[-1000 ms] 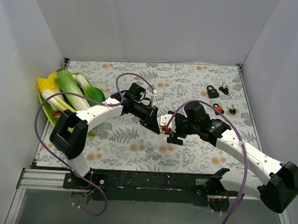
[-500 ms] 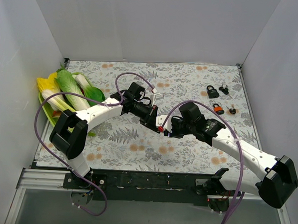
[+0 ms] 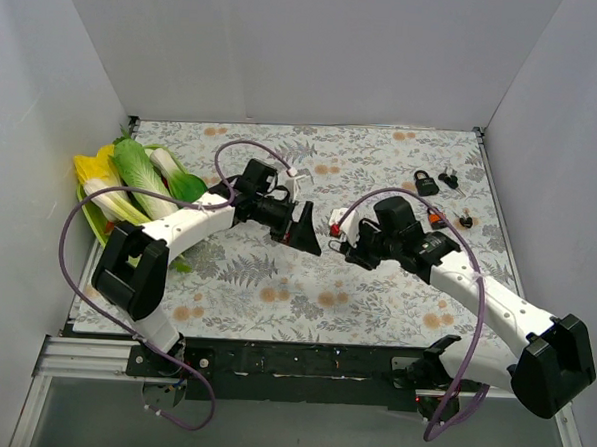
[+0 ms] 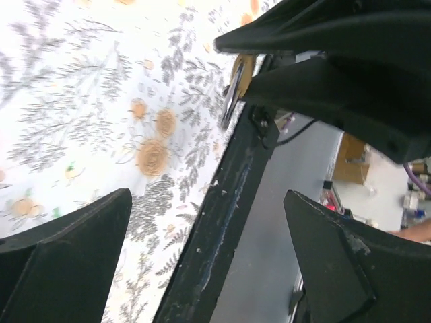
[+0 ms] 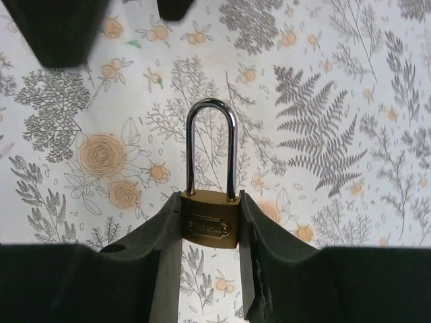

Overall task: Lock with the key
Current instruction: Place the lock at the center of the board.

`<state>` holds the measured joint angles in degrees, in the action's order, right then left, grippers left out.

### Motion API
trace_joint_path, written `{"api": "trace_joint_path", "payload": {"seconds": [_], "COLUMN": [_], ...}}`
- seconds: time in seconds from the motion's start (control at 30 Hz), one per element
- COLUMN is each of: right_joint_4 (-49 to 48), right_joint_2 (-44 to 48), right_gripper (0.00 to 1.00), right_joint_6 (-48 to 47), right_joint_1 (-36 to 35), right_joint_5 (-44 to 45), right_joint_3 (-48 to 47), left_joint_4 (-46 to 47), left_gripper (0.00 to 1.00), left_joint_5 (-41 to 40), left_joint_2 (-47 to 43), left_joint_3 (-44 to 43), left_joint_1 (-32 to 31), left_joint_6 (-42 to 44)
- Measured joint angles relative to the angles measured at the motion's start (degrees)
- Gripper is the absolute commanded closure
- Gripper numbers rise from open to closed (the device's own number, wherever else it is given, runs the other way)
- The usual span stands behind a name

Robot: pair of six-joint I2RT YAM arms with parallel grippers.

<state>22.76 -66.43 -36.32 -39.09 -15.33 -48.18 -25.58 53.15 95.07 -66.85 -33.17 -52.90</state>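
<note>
Greens (image 3: 141, 175) in tray (image 3: 95, 229) (right gripper (image 5: 209, 210): padlock (image 5: 209, 229))

Robot lab; white enclosure walls (image 3: 307, 54)

Three padlocks: brass padlock (image 5: 209, 227), black padlock (image 3: 425, 183), orange padlock (image 3: 436, 218); two keys (both dark-headed): near key (image 3: 465, 220), far key (image 3: 448, 177).

On my feed the padlock (image 5: 209, 222) has a satin brass body, and its shackle (image 5: 191, 148) is polished metal, bright as a mirror. The fingers (image 5: 269, 249) of the right gripper (image 5: 209, 198) look like matt black plastic with a faint grain. The left gripper (image 4: 207, 198) has the same dull black finish. The table cover (image 5: 350, 101) reads as a smooth, matt printed sheet. The front rail (image 4: 225, 222) is black, scuffed and scratched.
</note>
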Motion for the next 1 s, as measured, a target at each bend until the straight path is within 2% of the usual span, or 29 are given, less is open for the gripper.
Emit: {"api": "trace_joint_path", "payload": {"seconds": [0.2,0.37,0.63,0.83,0.97,1.0], "right_joint_4": [1.1,3.4,6.1,7.6,6.3,5.7], "right_joint_2": [-0.1,-2.4,-4.4,-6.3,-8.7,-9.4], "right_gripper": [0.99,0.99,0.99,0.99,0.99,0.96], "right_joint_6": [9.4,20.7,39.6,45.6,46.9,47.1], "right_joint_1": [8.5,15.7,18.4,20.3,20.3,20.3], "right_joint_5": [0.0,1.5,10.4,14.8,15.3,15.4], "right_joint_3": [0.0,-1.8,1.2,7.2,7.5,7.5], "left_joint_4": [2.9,5.0,6.7,7.0,7.6,7.5], "left_gripper": [0.02,0.02,0.02,0.02,0.02,0.02], "left_joint_5": [-4.8,-9.1,-11.0,-11.1,-11.0,-11.0], "left_joint_2": [-4.8,-9.0,-10.2,-10.2,-10.2,-10.2], "left_joint_3": [1.7,1.7,4.3,4.7,5.4,5.4], "left_joint_1": [6.6,9.9,11.5,12.1,12.1,12.2], "left_joint_6": [-3.3,-5.0,-6.6,-7.2,-7.4,-7.3]}}
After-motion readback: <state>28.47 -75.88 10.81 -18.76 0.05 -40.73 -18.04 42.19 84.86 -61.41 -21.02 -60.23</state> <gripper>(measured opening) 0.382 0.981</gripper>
